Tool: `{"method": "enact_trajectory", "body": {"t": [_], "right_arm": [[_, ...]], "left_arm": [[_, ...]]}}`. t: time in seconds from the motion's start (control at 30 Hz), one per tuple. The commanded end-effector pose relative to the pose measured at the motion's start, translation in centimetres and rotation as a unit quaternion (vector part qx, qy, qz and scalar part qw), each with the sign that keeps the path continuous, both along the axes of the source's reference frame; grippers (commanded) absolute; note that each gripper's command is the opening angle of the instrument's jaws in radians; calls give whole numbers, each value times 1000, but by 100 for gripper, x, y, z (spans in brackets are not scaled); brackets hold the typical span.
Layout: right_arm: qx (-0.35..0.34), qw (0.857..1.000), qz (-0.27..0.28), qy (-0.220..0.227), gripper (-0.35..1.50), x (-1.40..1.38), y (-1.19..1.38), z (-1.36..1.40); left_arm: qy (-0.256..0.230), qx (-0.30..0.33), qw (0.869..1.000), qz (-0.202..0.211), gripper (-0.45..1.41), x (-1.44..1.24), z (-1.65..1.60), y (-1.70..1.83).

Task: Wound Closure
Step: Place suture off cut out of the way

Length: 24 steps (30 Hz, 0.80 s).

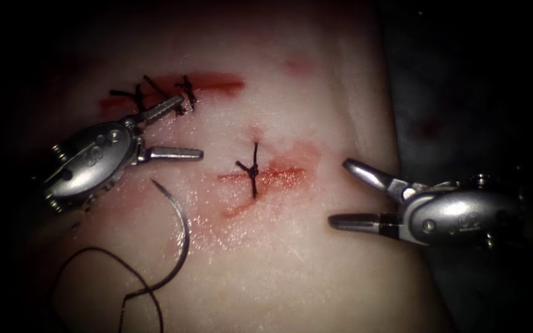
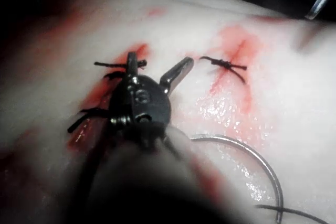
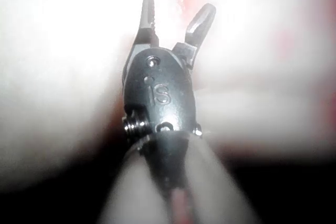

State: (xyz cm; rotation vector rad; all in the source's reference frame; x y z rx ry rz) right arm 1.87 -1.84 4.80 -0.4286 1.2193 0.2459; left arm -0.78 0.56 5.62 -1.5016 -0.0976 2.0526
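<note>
Endoscope view: left tool point(image 1: 183, 128) at middle left of frame, jaws spread wide, holding nothing. Upper jaw tip lies beside the dark knotted stitches point(image 1: 155, 94) on the upper-left cut point(image 1: 208, 82), which is smeared with red fluid point(image 1: 223, 81).

Right tool point(image 1: 347, 194) at middle right, jaws also wide apart and empty, hovering over pale tissue point(image 1: 316, 265) right of the central cut point(image 1: 260, 179).

Central cut carries one tied stitch point(image 1: 253, 169), short thread ends sticking out, red fluid around it.

Needle point(image 1: 179, 237) lies loose on the tissue at lower left, below the left tool; neither tool touches it. Cannot tell if its point is in the tissue. Thread point(image 1: 94, 256) trails from its lower end in a loop toward the bottom-left corner.

Left wrist view: left tool point(image 2: 157, 69) open, needle point(image 2: 252, 156) curving just beside the shaft, tied stitch point(image 2: 224, 64) beyond.

Right wrist view: right tool point(image 3: 176, 17) open, empty.
</note>
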Motion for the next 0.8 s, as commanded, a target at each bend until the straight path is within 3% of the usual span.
{"method": "enact_trajectory", "body": {"t": [0.03, 0.23, 0.43, 0.6, 0.8], "right_arm": [[1, 1000, 0, 3, 142, 7, -1, 7], [7, 1000, 2, 6, 142, 7, -4, 10], [8, 1000, 3, 7, 142, 8, -5, 12], [11, 1000, 4, 8, 142, 8, -4, 13], [12, 1000, 6, 10, 142, 16, -5, 15]], "left_arm": [[-4, 11, 1000, -6, 42, -2, 20, 9], [-10, 88, 996, -15, 44, 3, 65, 7], [-5, 140, 990, -10, 71, 26, 100, -16], [35, 162, 986, -12, 79, 53, 98, -33], [72, 168, 983, -31, 81, 78, 65, -35]]}}
